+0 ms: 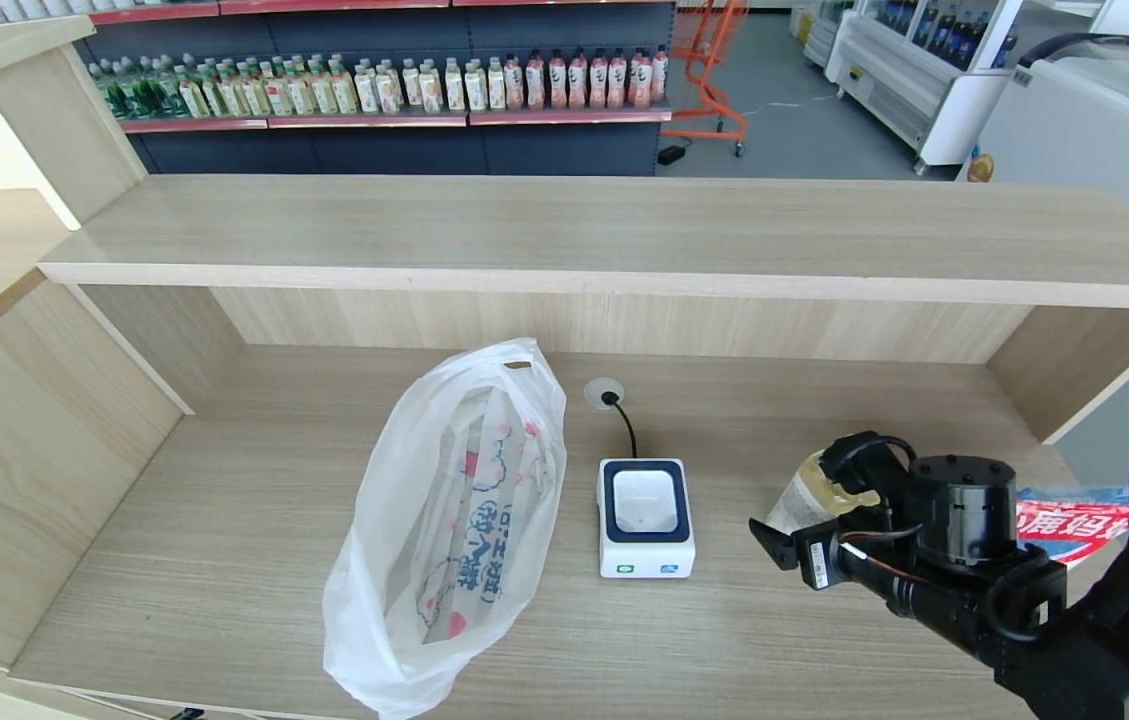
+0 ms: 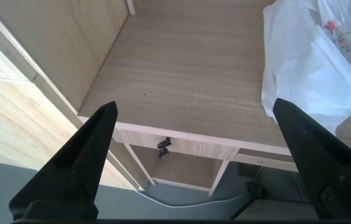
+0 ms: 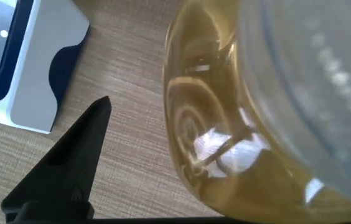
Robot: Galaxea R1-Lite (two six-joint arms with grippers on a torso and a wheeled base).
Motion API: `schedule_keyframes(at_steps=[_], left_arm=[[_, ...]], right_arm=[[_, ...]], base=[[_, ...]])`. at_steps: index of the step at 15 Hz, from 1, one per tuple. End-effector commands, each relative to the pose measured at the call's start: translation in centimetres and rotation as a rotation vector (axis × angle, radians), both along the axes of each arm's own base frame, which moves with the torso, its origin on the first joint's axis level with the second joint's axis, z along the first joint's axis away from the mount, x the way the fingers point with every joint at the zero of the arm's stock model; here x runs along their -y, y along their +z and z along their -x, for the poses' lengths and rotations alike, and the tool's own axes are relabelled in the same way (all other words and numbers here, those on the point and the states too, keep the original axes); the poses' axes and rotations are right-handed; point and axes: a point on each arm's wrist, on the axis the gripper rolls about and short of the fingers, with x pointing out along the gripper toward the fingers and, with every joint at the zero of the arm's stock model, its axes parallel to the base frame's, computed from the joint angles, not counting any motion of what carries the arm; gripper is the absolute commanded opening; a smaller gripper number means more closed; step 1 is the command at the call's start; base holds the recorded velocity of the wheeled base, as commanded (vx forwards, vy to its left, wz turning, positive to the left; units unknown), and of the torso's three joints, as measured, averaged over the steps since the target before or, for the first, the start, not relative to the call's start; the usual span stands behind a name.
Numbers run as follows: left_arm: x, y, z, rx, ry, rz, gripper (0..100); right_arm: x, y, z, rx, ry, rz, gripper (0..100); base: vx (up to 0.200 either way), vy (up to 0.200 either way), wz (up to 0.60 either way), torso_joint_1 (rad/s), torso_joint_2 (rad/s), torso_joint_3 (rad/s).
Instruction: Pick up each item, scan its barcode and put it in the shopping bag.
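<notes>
Head view: white shopping bag (image 1: 444, 530) lies left of centre on the wooden counter (image 1: 224, 520), with the scanner (image 1: 646, 518) just right of it. The bottle (image 1: 796, 497) of amber liquid sits further right, at the right gripper (image 1: 802, 525). Left wrist view: left gripper (image 2: 194, 158) jaws spread wide over the counter's near edge, nothing between them. Right wrist view: right gripper's finger (image 3: 70, 168) stands apart from the bottle, jaws spread.

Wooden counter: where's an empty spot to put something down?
Bare counter lies left of the white plastic shopping bag, up to the side wall. The right end is crowded: right hand, clear bottle of yellow liquid, red packet.
</notes>
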Motion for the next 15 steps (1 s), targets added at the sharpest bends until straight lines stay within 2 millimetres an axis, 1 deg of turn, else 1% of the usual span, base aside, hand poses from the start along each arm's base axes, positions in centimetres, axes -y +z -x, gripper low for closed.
schedule_keyframes(at_steps=[1, 3, 4, 8, 13, 14, 15], left_arm=[[0.0, 0.0, 0.0, 0.000, 0.001, 0.000, 100], [0.0, 0.0, 0.0, 0.000, 0.001, 0.000, 100], [0.0, 0.0, 0.0, 0.000, -0.001, 0.000, 100], [0.0, 0.0, 0.0, 0.000, -0.001, 0.000, 100], [0.0, 0.0, 0.0, 0.000, -0.001, 0.000, 100], [0.0, 0.0, 0.0, 0.000, 0.001, 0.000, 100], [0.0, 0.0, 0.0, 0.000, 0.001, 0.000, 100]], right_arm=[[-0.2, -0.2, -0.2, 0.008, 0.006, -0.002, 100], [-0.2, -0.3, -0.3, 0.034, 0.004, -0.015, 100], [-0.3, -0.2, -0.5, 0.057, 0.005, -0.024, 0], [-0.3, -0.2, -0.8, 0.088, 0.005, -0.015, 0], [-0.4, 0.1, -0.9, 0.140, 0.031, 0.046, 0], [-0.3, 0.3, -0.8, 0.146, 0.031, 0.044, 0], [-0.3, 1.1, -0.8, 0.179, 0.028, 0.024, 0]], base=[[0.000, 0.000, 0.00, 0.000, 0.00, 0.000], [0.000, 0.000, 0.00, 0.000, 0.00, 0.000], [0.000, 0.000, 0.00, 0.000, 0.00, 0.000], [0.000, 0.000, 0.00, 0.000, 0.00, 0.000], [0.000, 0.000, 0.00, 0.000, 0.00, 0.000], [0.000, 0.000, 0.00, 0.000, 0.00, 0.000], [0.000, 0.000, 0.00, 0.000, 0.00, 0.000]])
